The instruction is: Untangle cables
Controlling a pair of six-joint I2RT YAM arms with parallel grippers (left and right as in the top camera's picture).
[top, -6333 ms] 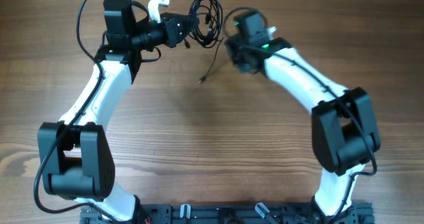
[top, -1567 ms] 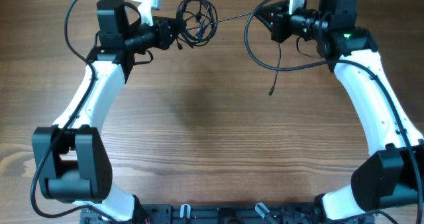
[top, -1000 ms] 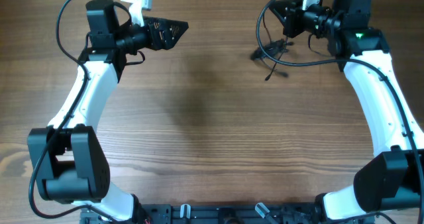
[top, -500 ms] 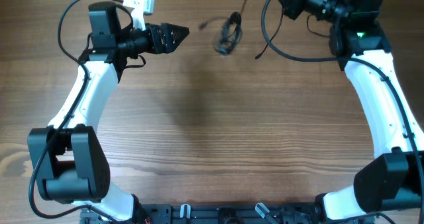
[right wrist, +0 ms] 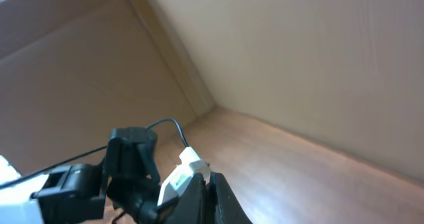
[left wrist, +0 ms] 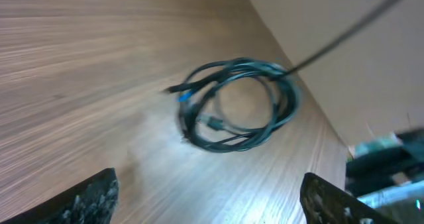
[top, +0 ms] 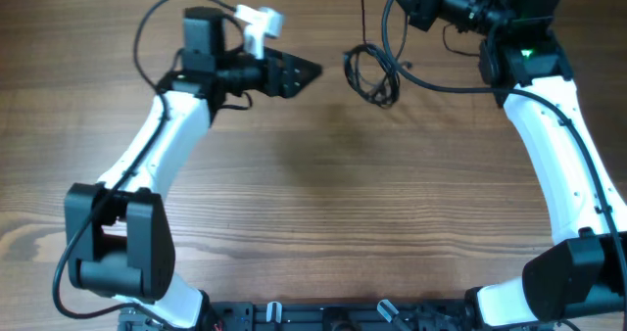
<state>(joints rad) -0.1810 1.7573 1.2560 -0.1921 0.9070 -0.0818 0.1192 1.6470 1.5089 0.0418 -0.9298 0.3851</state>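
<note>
Hanging coiled near far table point(top: 294, 194) edge, cable point(left wrist: 199, 118), wide wood nearside

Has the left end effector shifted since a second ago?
Yes. Over the far part of the table, the left end effector has swung toward the picture's right, nearer the cable coil.

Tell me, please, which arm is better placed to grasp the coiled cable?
Probably left: the left gripper, open, points at the coil hanging just ahead; the right wrist view misses the coil.
</note>
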